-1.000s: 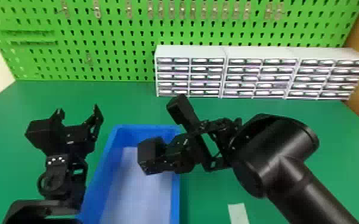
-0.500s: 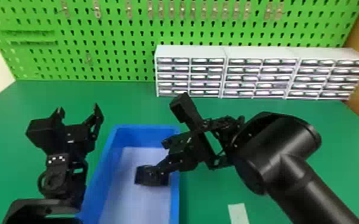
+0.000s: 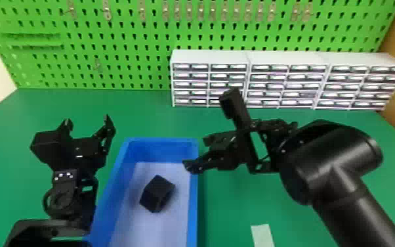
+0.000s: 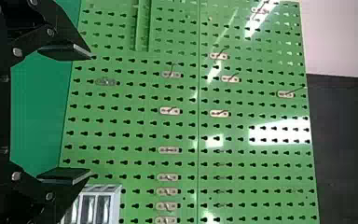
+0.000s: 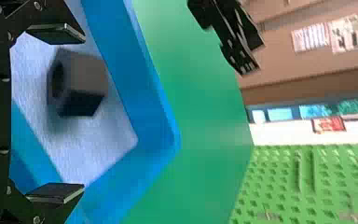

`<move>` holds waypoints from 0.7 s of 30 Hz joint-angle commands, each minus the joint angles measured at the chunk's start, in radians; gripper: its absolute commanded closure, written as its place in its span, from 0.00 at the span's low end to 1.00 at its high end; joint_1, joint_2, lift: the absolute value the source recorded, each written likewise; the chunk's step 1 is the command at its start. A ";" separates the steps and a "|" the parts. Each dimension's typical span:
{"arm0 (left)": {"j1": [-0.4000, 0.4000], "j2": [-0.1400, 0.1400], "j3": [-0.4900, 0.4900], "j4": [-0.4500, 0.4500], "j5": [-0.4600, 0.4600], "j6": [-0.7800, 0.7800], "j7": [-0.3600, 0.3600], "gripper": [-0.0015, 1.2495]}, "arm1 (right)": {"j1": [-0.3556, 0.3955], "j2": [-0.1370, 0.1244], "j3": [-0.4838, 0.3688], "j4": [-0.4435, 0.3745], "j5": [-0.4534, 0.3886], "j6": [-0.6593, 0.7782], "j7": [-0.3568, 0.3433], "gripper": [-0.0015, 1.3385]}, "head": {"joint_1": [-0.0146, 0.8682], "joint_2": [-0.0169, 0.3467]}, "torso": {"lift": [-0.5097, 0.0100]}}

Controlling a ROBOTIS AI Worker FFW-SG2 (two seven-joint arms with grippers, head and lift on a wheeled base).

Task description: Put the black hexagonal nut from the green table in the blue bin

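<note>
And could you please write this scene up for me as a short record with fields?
nut: black hexagonal nut, on the floor of the blue bin
right gripper: open, by the bin's right wall, holding nothing
left gripper: open and empty, left of the bin
surface: green table, with a pale strip near the front, right of the bin
behind: white drawer units before a green pegboard with small metal hooks
task state: nut in the bin, released
</note>
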State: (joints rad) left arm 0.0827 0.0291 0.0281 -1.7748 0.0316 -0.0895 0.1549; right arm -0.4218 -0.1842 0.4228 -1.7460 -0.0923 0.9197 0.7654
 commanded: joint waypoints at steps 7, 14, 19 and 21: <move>0.000 0.000 -0.005 0.000 0.002 0.007 0.000 0.30 | 0.028 0.029 -0.174 -0.009 0.063 -0.070 -0.003 0.13 | 0.76 0.20 | 0.80; 0.000 0.000 -0.011 0.000 0.004 0.008 0.000 0.30 | 0.046 0.037 -0.249 -0.024 0.063 -0.124 -0.060 0.13 | 0.76 0.20 | 0.80; 0.002 0.000 -0.013 0.000 0.004 0.011 -0.002 0.30 | 0.074 0.045 -0.285 -0.033 0.016 -0.194 -0.149 0.13 | 0.76 0.20 | 0.80; 0.002 0.000 -0.014 0.000 0.004 0.013 -0.002 0.30 | 0.089 0.046 -0.291 -0.046 0.006 -0.213 -0.193 0.13 | 0.76 0.20 | 0.80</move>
State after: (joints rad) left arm 0.0835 0.0291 0.0158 -1.7748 0.0353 -0.0793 0.1540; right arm -0.3586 -0.1429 0.1510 -1.7751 -0.0605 0.7544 0.6207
